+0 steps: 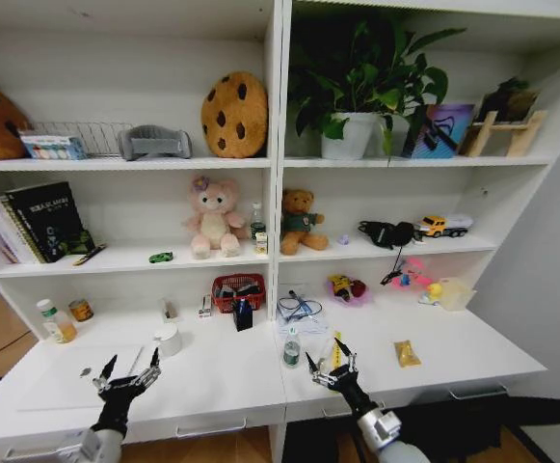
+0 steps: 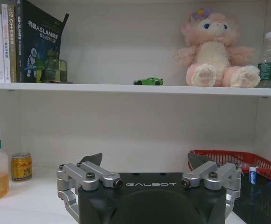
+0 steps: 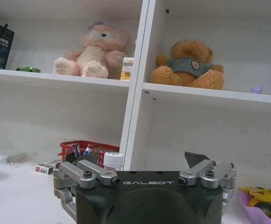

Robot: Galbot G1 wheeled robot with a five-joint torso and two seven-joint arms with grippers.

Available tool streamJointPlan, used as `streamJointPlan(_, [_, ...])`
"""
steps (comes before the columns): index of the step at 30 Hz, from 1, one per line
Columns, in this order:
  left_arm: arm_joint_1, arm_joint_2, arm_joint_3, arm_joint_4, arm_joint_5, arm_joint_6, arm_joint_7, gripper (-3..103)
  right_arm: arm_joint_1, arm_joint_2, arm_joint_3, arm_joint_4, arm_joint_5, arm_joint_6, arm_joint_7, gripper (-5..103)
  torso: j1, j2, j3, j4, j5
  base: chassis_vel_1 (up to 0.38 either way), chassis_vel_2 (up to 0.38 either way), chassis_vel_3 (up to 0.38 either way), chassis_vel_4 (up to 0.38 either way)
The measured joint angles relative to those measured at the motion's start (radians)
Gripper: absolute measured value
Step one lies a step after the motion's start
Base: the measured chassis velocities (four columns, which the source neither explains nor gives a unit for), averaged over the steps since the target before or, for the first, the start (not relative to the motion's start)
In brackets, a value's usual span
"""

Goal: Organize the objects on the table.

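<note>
Left gripper (image 1: 125, 374) hovers high over the near left part of the table (image 1: 222, 381), jaws spread wide and holding nothing; the green toy car (image 1: 161, 258) sits on the shelf above and beyond it, beside the pink plush (image 1: 213, 218). Right gripper (image 1: 332, 367) hovers at the near edge right of centre, jaws likewise wide and empty. The small clear bottle (image 1: 291, 349) stands just left of it, the yellow strip (image 1: 336, 347) just beyond its fingers, and the gold packet (image 1: 407, 353) to its right.
</note>
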Motion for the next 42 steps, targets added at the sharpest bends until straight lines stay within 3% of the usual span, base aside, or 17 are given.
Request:
streamJointPlan(10, [0.001, -0.002, 0.017, 0.001, 0.015, 0.0, 0.0, 100, 0.088, 0.016, -0.086, -0.067, 0.007, -0.011, 0.008, 100, 0.0, 0.0, 0.0, 0.0001, 0.0001, 0.0, 0.0, 0.0, 0.0])
streamJointPlan(20, [0.013, -0.003, 0.017, -0.001, 0.024, 0.0, -0.001, 100, 0.22, 0.024, -0.167, -0.133, 0.085, -0.044, 0.034, 100, 0.0, 0.0, 0.0, 0.0, 0.0, 0.0, 0.0, 0.0, 0.0])
streamJointPlan(28, [0.026, -0.009, 0.015, -0.005, 0.032, 0.0, -0.001, 100, 0.296, 0.072, -0.231, -0.191, 0.106, -0.055, 0.042, 100, 0.0, 0.0, 0.0, 0.0, 0.0, 0.0, 0.0, 0.0, 0.0])
streamJointPlan(42, [0.03, -0.005, 0.011, 0.003, 0.032, -0.002, -0.001, 100, 0.388, 0.101, -0.278, -0.253, 0.135, -0.068, 0.056, 100, 0.0, 0.0, 0.0, 0.0, 0.0001, 0.0, 0.0, 0.0, 0.0])
